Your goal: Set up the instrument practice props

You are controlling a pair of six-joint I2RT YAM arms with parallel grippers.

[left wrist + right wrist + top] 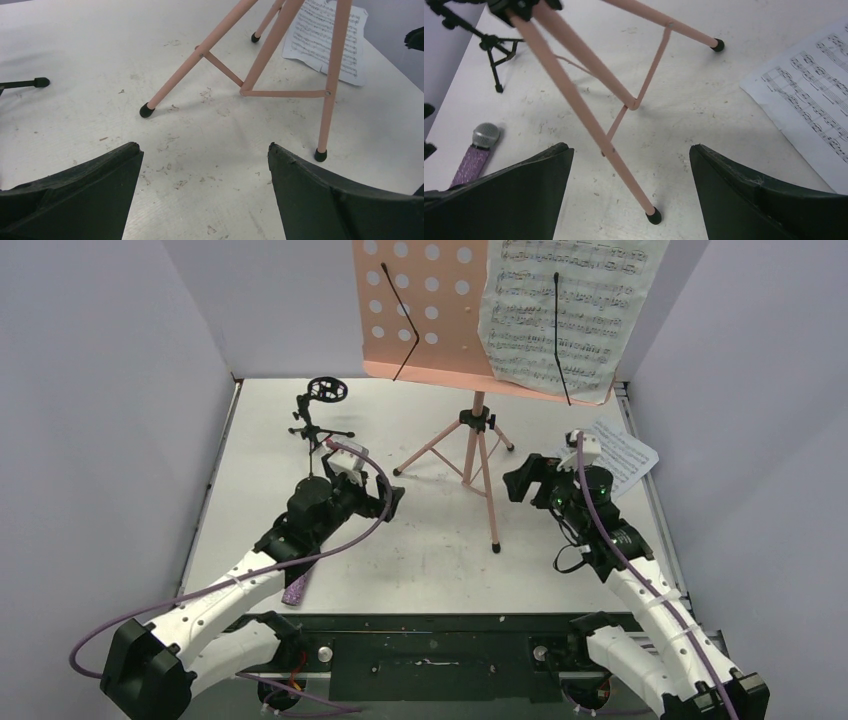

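The pink music stand (pixel 478 445) stands upright at the table's middle back, and one sheet-music page (pixel 565 310) rests on the right half of its perforated desk (pixel 415 310). A second page (pixel 628 455) lies flat at the right. The small black mic stand (pixel 322 410) is at the back left. The purple microphone (pixel 297 588) lies near the front left, partly under my left arm. My left gripper (pixel 395 502) is open just left of the stand's legs (pixel 270 50). My right gripper (pixel 520 480) is open to their right, with the near leg (pixel 589 115) in front of it and touching neither finger.
White walls close in the table on the left, back and right. A black rail carrying both arm bases (pixel 430 650) runs along the near edge. The mic stand's foot (pixel 30 82) shows at the far left of the left wrist view. The tabletop (pixel 440 550) is scuffed.
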